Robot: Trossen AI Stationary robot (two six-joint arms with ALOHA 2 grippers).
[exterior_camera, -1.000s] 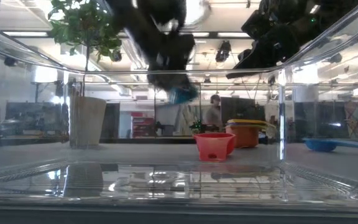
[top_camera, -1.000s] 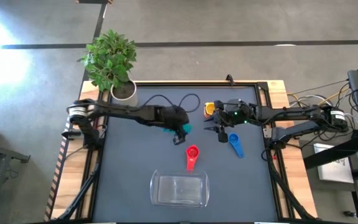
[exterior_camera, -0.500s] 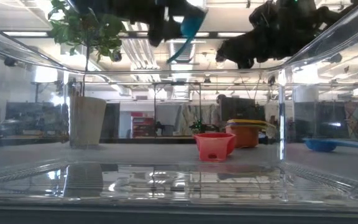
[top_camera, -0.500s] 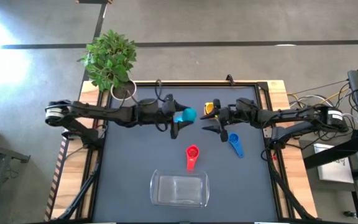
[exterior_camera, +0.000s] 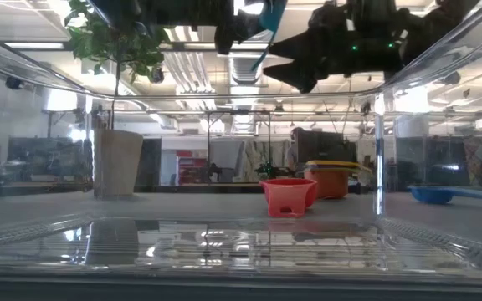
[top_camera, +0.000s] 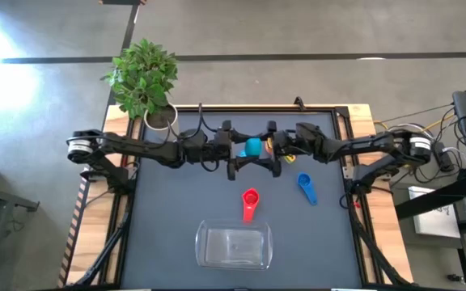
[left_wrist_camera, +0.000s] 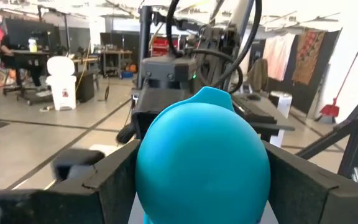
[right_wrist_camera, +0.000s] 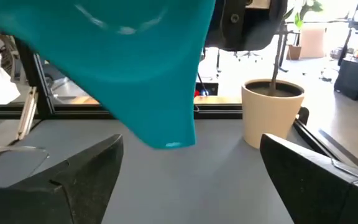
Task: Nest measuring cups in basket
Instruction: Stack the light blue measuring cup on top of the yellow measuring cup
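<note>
Clear rectangular plastic basket (top_camera: 234,246): near table edge, empty. Small red plastic measuring cup (top_camera: 250,199), blue one (top_camera: 306,187): on table. Round teal plastic measuring cup (top_camera: 252,147): aloft, clamped in my left gripper (top_camera: 242,150). My right gripper (top_camera: 271,151): jaws spread wide beside it, empty.

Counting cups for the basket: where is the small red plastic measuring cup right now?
In the high view the red plastic measuring cup lies mid-table, between the clear plastic basket and the raised grippers, left of the blue cup.

Smooth glossy plastic teal cup (left_wrist_camera: 202,158); clear shiny plastic basket (top_camera: 234,246); matt dark tabletop (top_camera: 168,210).
</note>
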